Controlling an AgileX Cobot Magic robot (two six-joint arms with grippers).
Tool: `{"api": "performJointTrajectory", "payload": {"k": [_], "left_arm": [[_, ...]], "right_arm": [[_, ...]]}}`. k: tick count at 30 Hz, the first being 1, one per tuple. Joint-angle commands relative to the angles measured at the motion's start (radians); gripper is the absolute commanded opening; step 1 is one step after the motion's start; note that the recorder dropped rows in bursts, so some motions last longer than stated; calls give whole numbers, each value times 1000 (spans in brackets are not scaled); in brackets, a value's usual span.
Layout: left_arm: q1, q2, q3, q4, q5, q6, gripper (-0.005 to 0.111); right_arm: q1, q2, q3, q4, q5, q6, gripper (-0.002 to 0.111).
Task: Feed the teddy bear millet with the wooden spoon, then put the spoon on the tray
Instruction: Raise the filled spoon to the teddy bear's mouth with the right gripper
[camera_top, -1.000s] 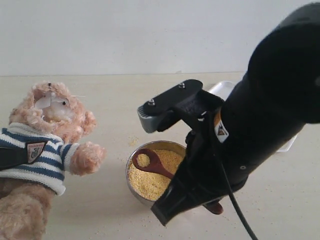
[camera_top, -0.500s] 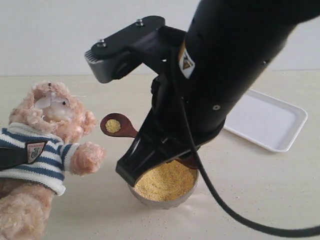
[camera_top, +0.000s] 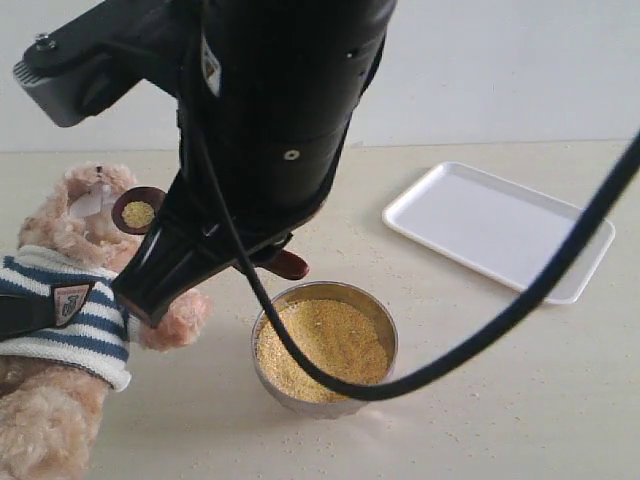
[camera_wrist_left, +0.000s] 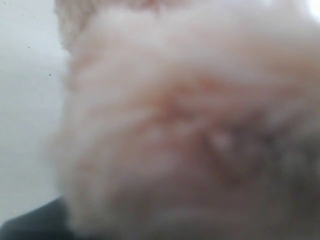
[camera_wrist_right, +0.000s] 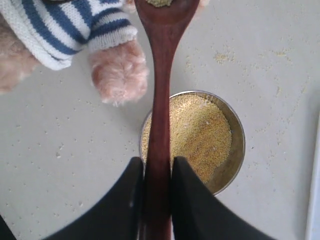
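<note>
Swung leftward since half a second ago, the right arm has carried the wooden spoon (camera_wrist_right: 159, 115) from beside the round steel bowl (camera_top: 385, 322) up to the teddy bear (camera_top: 70, 320), and the tray behind it has been left uncovered but for the arm's cable. One bowl, one bear, one spoon and one tray are counted on the pale desk (camera_top: 480, 400). Nearest, the bowl is seen filled almost to its rim with the millet (camera_top: 322, 345), fine golden-yellow grains, and loose grains are scattered on the desk around it. To its left the single bear is propped, fluffy and pinkish-brown, dressed in a navy-and-white striped shirt with a small crest badge, one paw held out close to the bowl. Above that paw the spoon, dark reddish-brown with a slim straight handle, is pinched by the handle between the two black jaws of the right gripper (camera_wrist_right: 157, 167); its oval bowl, carrying a small dab of millet, is held just at the bear's white muzzle. Whether the left gripper's jaws are spread or closed cannot be told, since the left wrist view is filled with blurred pale fur. Farther back on the right, well apart from the bowl, the flat white rectangular tray (camera_top: 500, 230) is seen lying bare, with rounded corners and a low rim.
</note>
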Motion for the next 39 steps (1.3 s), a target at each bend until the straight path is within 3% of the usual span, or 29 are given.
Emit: {"api": "performJointTrajectory", "payload": {"k": [1, 39], "left_arm": [[2, -10, 6, -21, 20, 8, 5], [2, -10, 6, -21, 20, 8, 5]], "right_arm": [[2, 31, -29, -9, 10, -20, 9], [72, 171, -92, -257, -59, -77, 9]]}}
